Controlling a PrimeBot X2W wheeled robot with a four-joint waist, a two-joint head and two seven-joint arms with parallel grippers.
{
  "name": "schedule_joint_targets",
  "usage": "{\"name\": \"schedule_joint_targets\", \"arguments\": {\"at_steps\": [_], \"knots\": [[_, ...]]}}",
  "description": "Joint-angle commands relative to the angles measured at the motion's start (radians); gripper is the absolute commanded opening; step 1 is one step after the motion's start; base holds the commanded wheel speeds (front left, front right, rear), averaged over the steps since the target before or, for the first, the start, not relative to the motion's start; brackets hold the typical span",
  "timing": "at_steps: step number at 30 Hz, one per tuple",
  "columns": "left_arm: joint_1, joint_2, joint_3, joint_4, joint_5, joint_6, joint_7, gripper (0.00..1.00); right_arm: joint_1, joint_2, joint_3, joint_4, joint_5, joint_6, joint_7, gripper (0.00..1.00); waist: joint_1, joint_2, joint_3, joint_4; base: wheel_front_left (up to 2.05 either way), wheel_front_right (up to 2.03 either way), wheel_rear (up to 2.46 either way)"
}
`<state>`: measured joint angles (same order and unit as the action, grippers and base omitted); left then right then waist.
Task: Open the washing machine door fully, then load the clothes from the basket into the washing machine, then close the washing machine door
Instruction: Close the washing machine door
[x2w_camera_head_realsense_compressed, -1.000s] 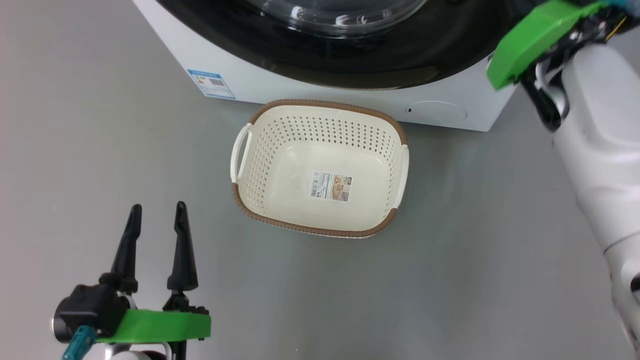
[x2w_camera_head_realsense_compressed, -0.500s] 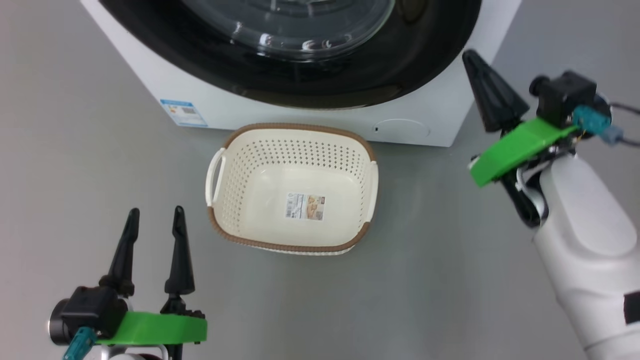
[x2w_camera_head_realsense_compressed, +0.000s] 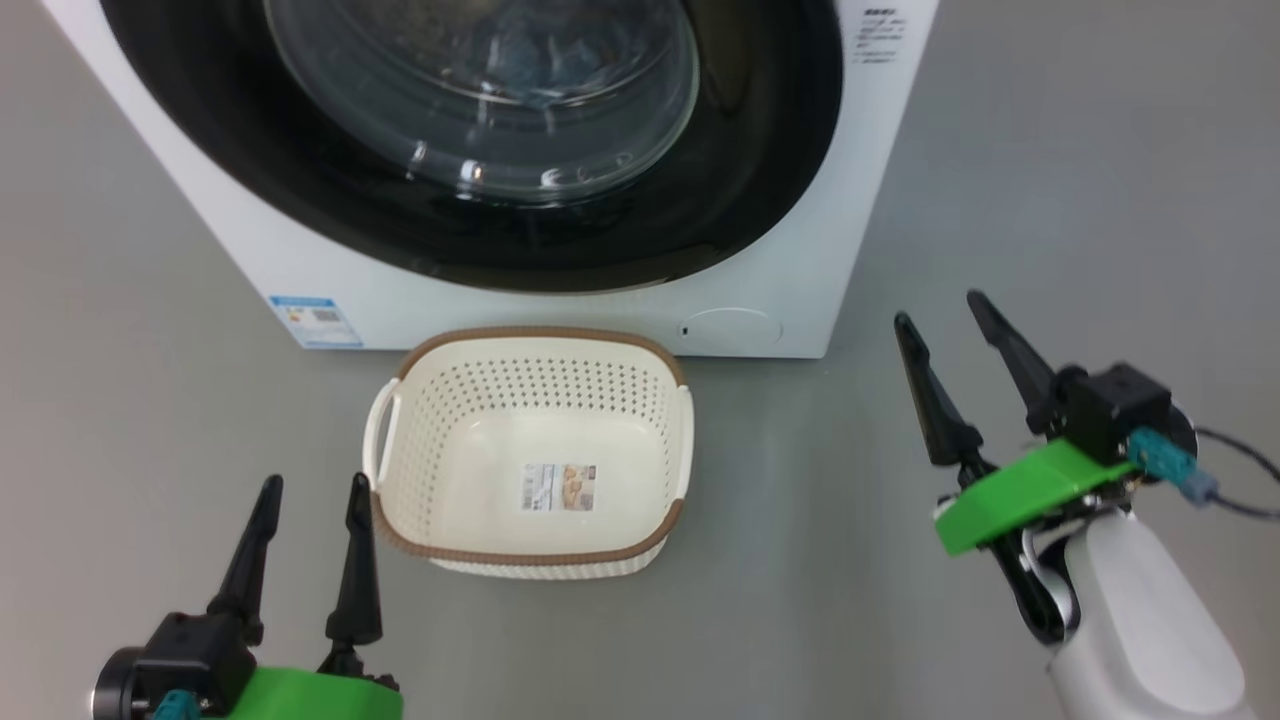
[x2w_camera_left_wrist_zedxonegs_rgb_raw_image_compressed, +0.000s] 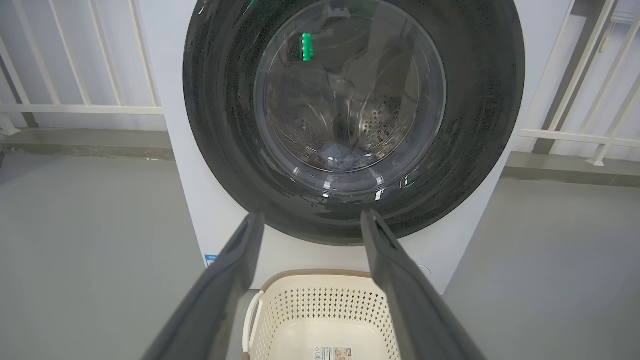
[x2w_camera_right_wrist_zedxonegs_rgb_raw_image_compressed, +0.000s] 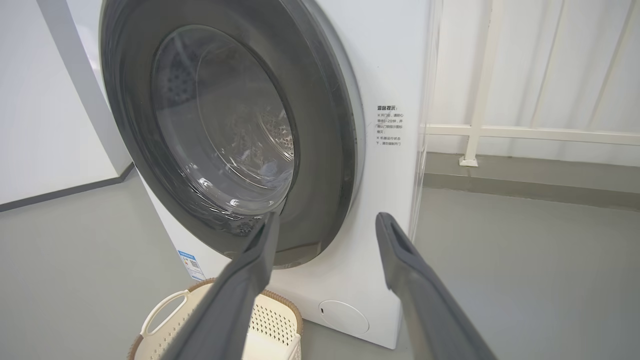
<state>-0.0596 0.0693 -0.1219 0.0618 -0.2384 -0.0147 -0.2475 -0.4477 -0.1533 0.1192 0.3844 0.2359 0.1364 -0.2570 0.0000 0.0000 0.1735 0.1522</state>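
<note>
Washing machine door (x2w_camera_head_realsense_compressed: 480, 100) sitting shut across the upper centre, basket (x2w_camera_head_realsense_compressed: 535, 333) standing just below it at mid-frame — left gripper (x2w_camera_head_realsense_compressed: 315, 480) lower left, right gripper (x2w_camera_head_realsense_compressed: 936, 307) mid-right, both spread open, gripping nothing.

Head view: high, angled down at the basket (x2w_camera_head_realsense_compressed: 540, 332) before the washing machine (x2w_camera_head_realsense_compressed: 800, 250). Left wrist view: low, near, square-on to the washing machine door (x2w_camera_left_wrist_zedxonegs_rgb_raw_image_compressed: 225, 125). Right wrist view: low, oblique from the right. All share door and basket.
</note>
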Motion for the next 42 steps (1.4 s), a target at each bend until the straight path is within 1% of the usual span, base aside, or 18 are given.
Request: {"name": "schedule_joint_targets", "arguments": {"at_steps": [1, 7, 9, 14, 16, 24, 32, 42], "knots": [[-0.003, 0.024, 0.032, -0.023, 0.007, -0.006, 0.002, 1.0, 0.034, 0.015, 0.005, -0.044, -0.02, -0.006, -0.005, 1.0, 0.0, 0.0, -0.039, -0.038, 0.0, 0.0, 0.0], [0.019, 0.034, 0.025, -0.032, 0.005, -0.005, 0.019, 1.0, 0.173, 0.048, -0.054, -0.133, -0.045, -0.006, -0.003, 1.0, 0.0, 0.0, -0.074, -0.071, 0.0, 0.0, 0.0], [0.023, 0.034, 0.024, -0.034, 0.004, -0.004, 0.022, 1.0, 0.194, 0.052, -0.063, -0.151, -0.051, -0.006, 0.0, 1.0, 0.0, 0.0, -0.076, -0.077, 0.0, 0.0, 0.0], [0.043, 0.031, 0.012, -0.038, -0.002, -0.001, 0.031, 1.0, 0.296, 0.073, -0.101, -0.242, -0.068, -0.006, 0.035, 1.0, 0.0, 0.0, -0.097, -0.099, 0.0, 0.0, 0.0], [0.056, 0.03, 0.01, -0.039, -0.006, 0.004, 0.034, 1.0, 0.348, 0.081, -0.121, -0.296, -0.079, -0.006, 0.057, 1.0, 0.0, 0.0, -0.109, -0.108, 0.0, 0.0, 0.0], [0.082, 0.034, 0.008, -0.045, -0.014, 0.014, 0.044, 1.0, 0.465, 0.096, -0.138, -0.424, -0.099, -0.006, 0.113, 1.0, 0.0, 0.0, -0.134, -0.116, 0.0, 0.0, 0.0], [0.099, 0.039, 0.01, -0.054, -0.022, 0.025, 0.052, 1.0, 0.52, 0.102, -0.146, -0.49, -0.102, -0.006, 0.144, 1.0, 0.0, 0.0, -0.155, -0.111, 0.0, 0.0, 0.0], [0.111, 0.044, 0.006, -0.066, -0.027, 0.037, 0.061, 1.0, 0.538, 0.103, -0.138, -0.502, -0.086, -0.006, 0.153, 1.0, 0.0, 0.0, -0.163, -0.11, 0.0, 0.0, 0.0]]}}
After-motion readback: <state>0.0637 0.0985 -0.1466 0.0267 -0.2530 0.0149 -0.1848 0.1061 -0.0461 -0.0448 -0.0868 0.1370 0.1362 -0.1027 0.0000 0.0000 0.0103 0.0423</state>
